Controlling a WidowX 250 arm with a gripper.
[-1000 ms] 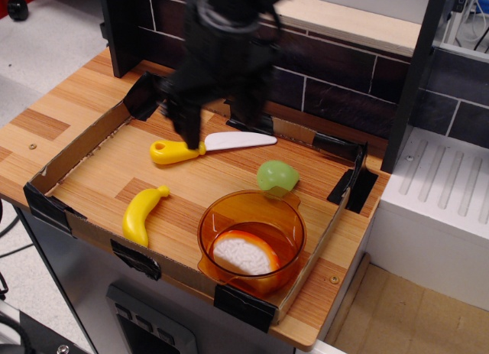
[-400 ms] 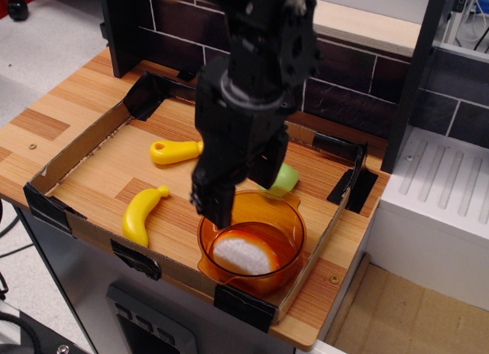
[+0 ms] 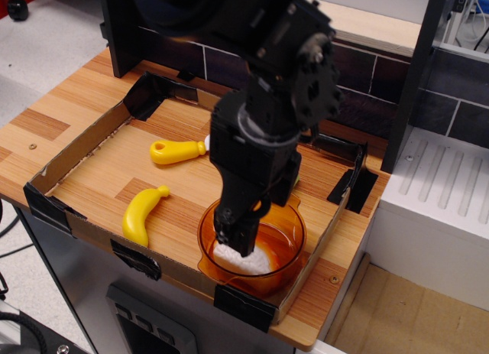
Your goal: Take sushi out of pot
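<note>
The orange translucent pot (image 3: 295, 243) stands at the front right of the cardboard tray. The sushi (image 3: 252, 259) lies inside it, its white rice showing below my fingers. My black gripper (image 3: 237, 235) reaches down into the pot from above and its fingertips (image 3: 229, 233) are at the left part of the sushi, touching or just over it. The fingers merge into one dark mass, so I cannot tell how the jaws stand. The arm hides part of the sushi's orange strip and of the back of the pot.
A yellow banana (image 3: 141, 215) lies left of the pot. A yellow knife handle (image 3: 174, 151) lies behind it, its blade hidden by the arm. Low cardboard walls (image 3: 76, 151) ring the tray. A dark brick wall and a black post (image 3: 416, 79) stand behind.
The gripper has moved from the back of the tray, forward and right, then down into the pot onto the sushi. The arm now hides the knife blade and the green fruit.
</note>
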